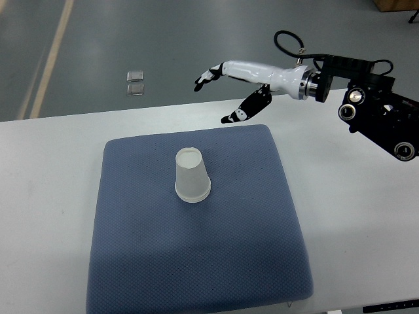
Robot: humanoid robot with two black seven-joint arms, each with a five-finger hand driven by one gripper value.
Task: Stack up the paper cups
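While upended, paper cup point(192, 175) (axis vertical), rim down

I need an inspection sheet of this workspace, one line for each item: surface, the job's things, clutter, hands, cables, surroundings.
Surface: white table with a blue cushion mat lying on it.
Job's things: one white paper cup stands upside down, wide rim on the mat, near the mat's middle; whether it is a single cup or a stack cannot be told.
Clutter: nothing seen on the table.
Hands: right hand open, fingers spread, above the table's far edge, holding nothing, apart from the cup; left hand not in view.
Cables: black cable loops above the right wrist.
Surroundings: grey floor with two small square plates.
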